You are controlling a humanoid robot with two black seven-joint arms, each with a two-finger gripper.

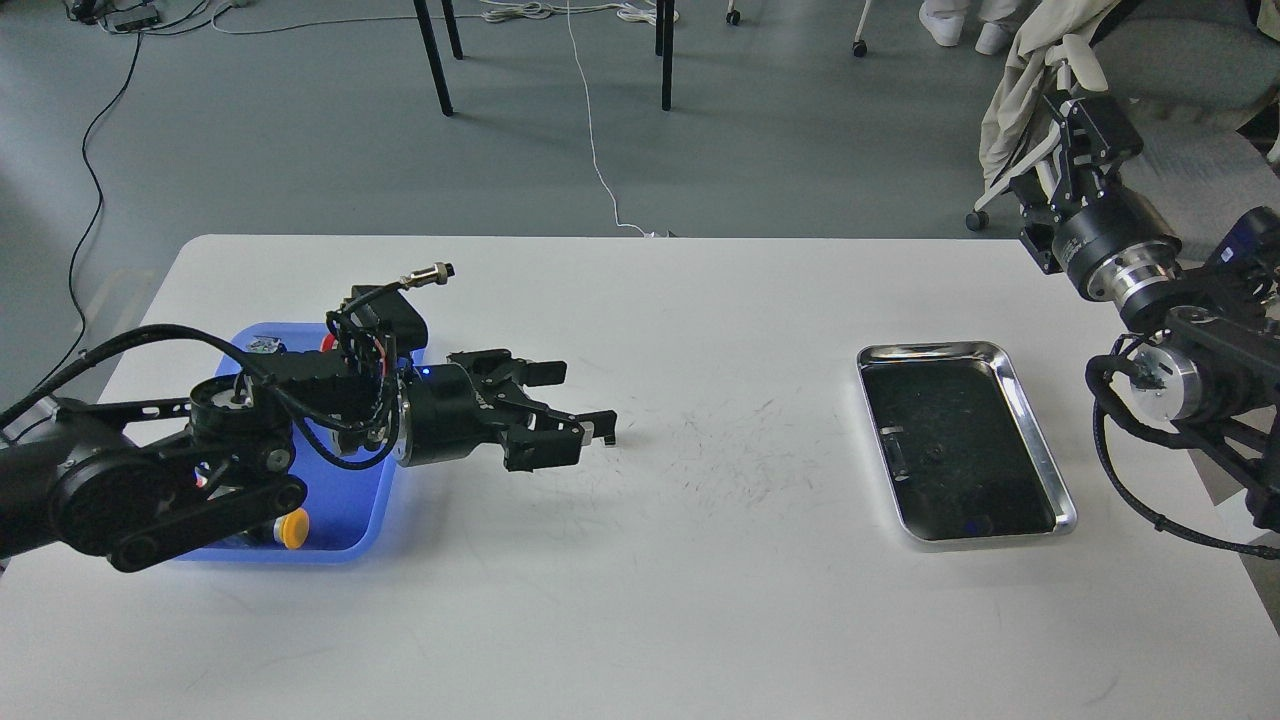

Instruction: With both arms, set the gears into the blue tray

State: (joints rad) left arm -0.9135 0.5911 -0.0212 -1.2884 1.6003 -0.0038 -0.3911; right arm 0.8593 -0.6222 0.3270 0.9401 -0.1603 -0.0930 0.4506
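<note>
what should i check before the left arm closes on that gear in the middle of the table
1. Left gripper open: ok, its two fingers stand apart.
2. Gear lined up between the fingers: cannot tell, it shows only as a dark bit at the lower fingertip.
3. Gear free of other things on the white table: ok, nothing else beside it.
4. Blue tray has room for the drop: cannot tell, the left arm covers most of it.
5. Right gripper out of the way: ok, raised beyond the table's far right edge.
6. Steel tray clear of the reach: ok, well to the right.
</note>
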